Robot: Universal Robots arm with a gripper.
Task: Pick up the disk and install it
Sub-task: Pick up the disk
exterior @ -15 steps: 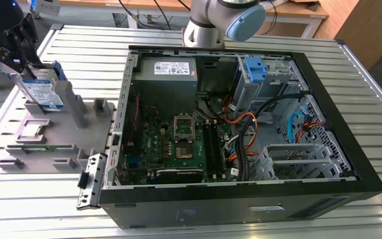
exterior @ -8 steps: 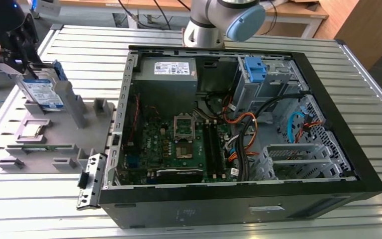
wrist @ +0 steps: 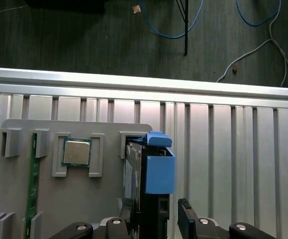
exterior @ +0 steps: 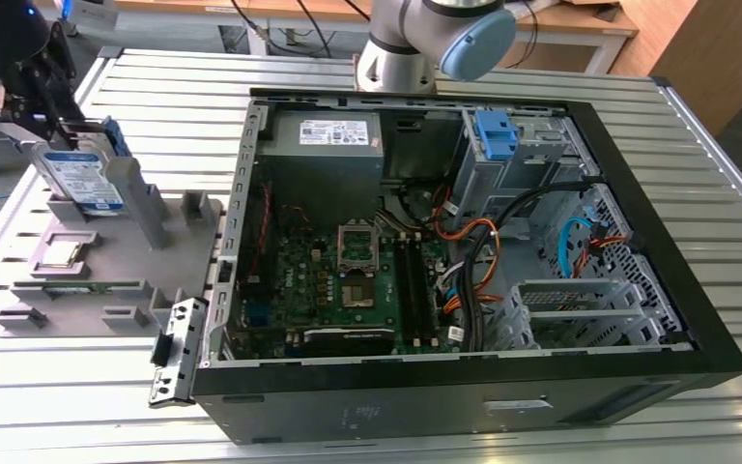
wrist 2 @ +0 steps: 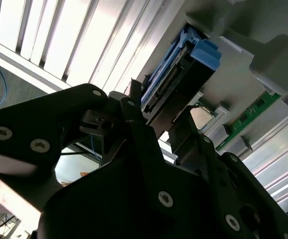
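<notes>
The disk point(exterior: 84, 179) is standing on edge in a grey holder point(exterior: 152, 242) at the exterior view's left, on the slatted table point(exterior: 88, 416), well apart from the open computer case point(exterior: 474, 387). We are seeing its white-and-blue label facing outward and its blue rail point(wrist: 158, 172) pointing up in the first wrist view. The gripper point(exterior: 69, 130) is hanging just over the disk's top edge. In both wrist views we are looking along the gripper point(wrist: 156, 209) with the disk point(wrist 2: 171, 79) sitting in line with it. We cannot tell whether the claw is clamping the disk or merely sitting around it. Beside the disk, a chip point(wrist: 76, 152) and a green memory stick point(wrist: 33, 184) are lying in their own slots of the holder. Inside the case, a blue bracket point(exterior: 494, 130) is sitting near the far corner.
</notes>
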